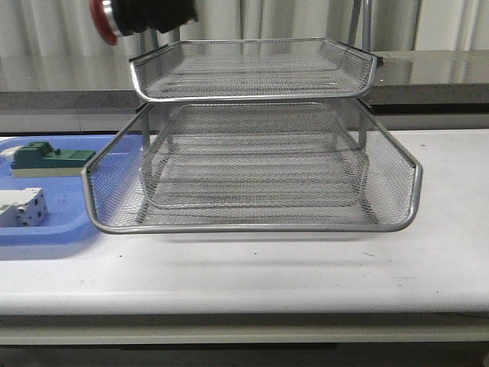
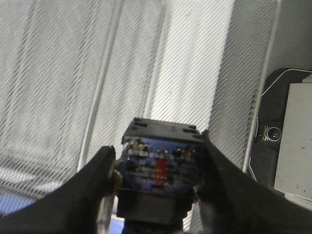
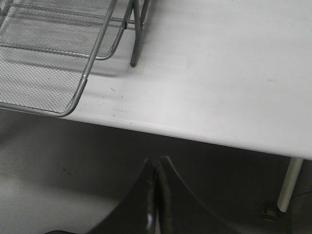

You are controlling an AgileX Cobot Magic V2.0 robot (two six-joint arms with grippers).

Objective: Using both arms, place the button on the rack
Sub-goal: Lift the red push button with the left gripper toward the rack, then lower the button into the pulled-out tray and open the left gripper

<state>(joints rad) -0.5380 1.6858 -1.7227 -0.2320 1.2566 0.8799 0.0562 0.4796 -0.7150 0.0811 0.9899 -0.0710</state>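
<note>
From the front view we work from the nearest things to the farthest, then to the highest. Closest is the pale bench [image 1: 252,279], bare along its front edge. At nine o'clock on it lies a flat blue tray [image 1: 46,229] holding a white-grey block [image 1: 23,208] and, just behind, a green block [image 1: 47,158].

Filling the middle is the rack [image 1: 252,164], silver wire mesh; its lower tier is slid forward toward us and its top tier sits farther back and higher.

Highest, at eleven o'clock, our left claw [image 2: 158,168] hangs in front of the top tier, above the left end of the lower tier, pinched shut on the button [image 1: 103,19]. Only the red cap pokes out to the left; the left wrist view shows both fingers clamped on the flanks of its black-and-blue body.

Our right claw [image 3: 156,195] is out of the front view. Its wrist view shows it beyond the bench's edge near a corner of the rack, its fingers pressed together on nothing.

We judge the button light, rigid and hard plastic, and its rounded cap likely to be slippery. The flat sides of the blocky body look the safest hold, as it is gripped here.
</note>
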